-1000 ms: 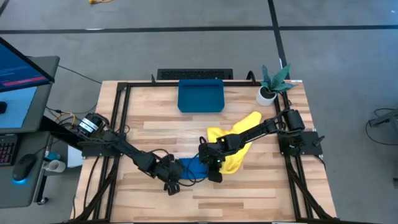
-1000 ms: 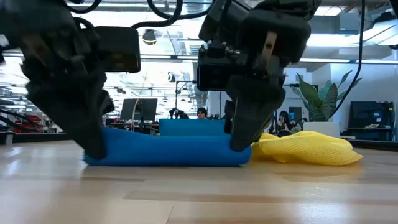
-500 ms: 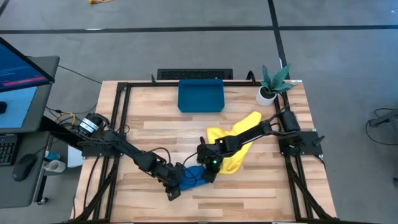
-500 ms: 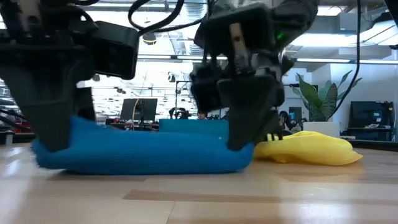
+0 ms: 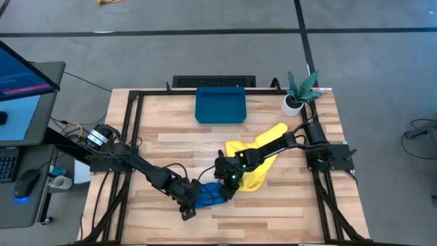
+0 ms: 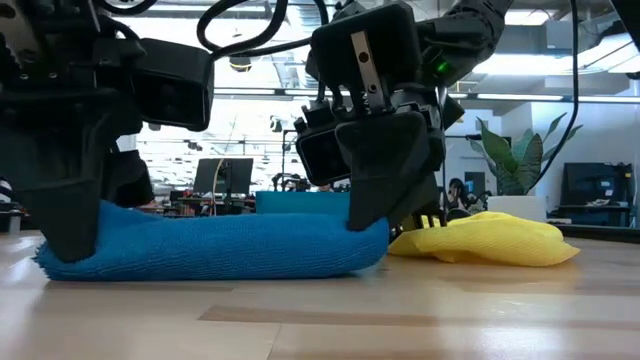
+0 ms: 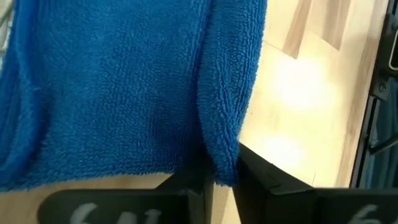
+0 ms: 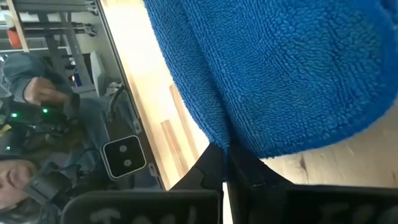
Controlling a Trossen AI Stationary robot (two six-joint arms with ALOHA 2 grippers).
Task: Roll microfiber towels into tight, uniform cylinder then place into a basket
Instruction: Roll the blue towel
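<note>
Blue towel (image 6: 215,248) lies lengthwise left-right; left gripper (image 6: 70,235), right gripper (image 6: 372,215) each pinch 1 end.

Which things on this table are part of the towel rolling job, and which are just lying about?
Part of the job:
- blue towel, pinched at its ends by the left pincer and right pincer
- yellow towel, lying loose
- dark-blue basket

Just lying about:
- potted plant at the table corner
- monitor and mouse beside the table
</note>
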